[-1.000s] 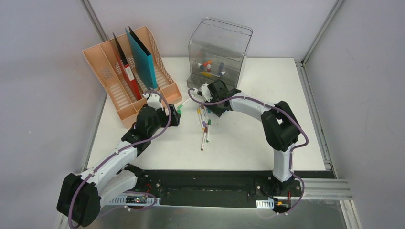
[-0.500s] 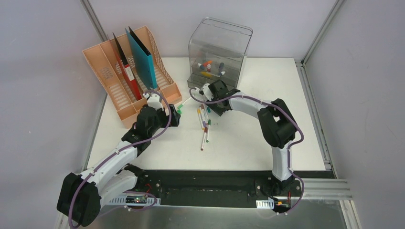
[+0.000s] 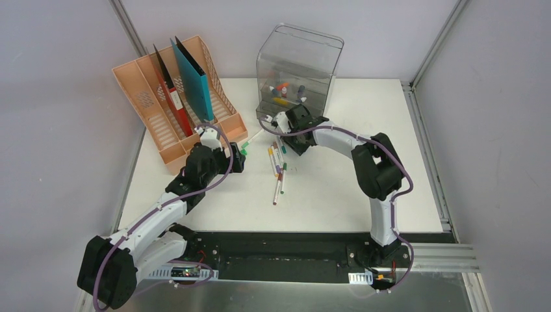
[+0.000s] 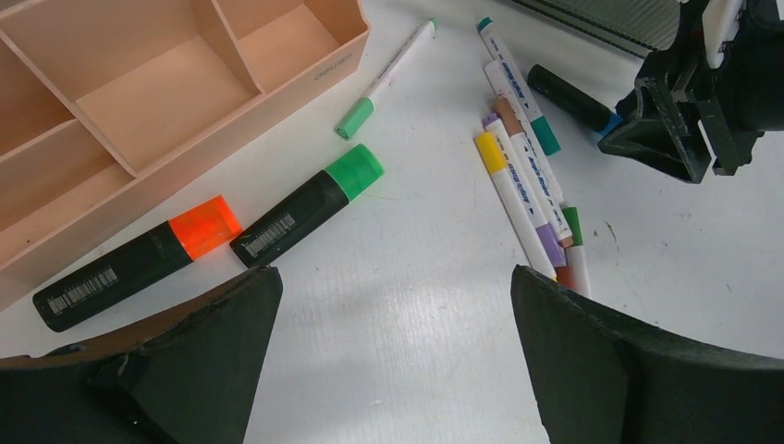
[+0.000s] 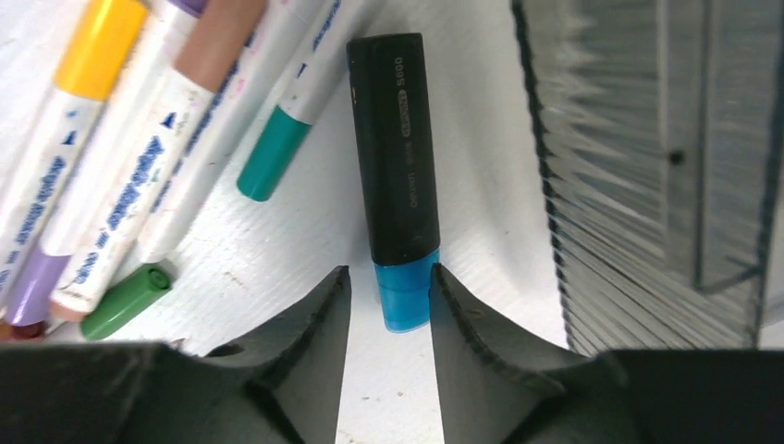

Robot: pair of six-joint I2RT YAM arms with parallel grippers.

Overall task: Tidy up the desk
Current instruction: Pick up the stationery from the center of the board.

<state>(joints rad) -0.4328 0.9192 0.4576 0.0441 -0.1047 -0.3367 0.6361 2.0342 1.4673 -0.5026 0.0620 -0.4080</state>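
**A:** Status of the right tool [image 5: 388, 282]?

**B:** Jaws part-open, straddling the blue cap of the black highlighter [image 5: 396, 148]. Nothing is gripped yet. The desk [image 3: 338, 188] lies directly beneath it.

**A:** Recommended procedure?

**B:** Centre the cap between both fingers before clamping, then lift straight up. The clear box [image 5: 647, 139] stands close on one side of the tool, loose pens [image 5: 120, 176] on the other. The left tool [image 4: 393, 277] hangs wide open and empty.

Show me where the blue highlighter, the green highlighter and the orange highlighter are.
blue highlighter [image 5: 396, 176]: right wrist view, middle of its black barrel.
green highlighter [image 4: 300, 213]: left wrist view, black barrel near the barcode.
orange highlighter [image 4: 129, 266]: left wrist view, black barrel below the cap.
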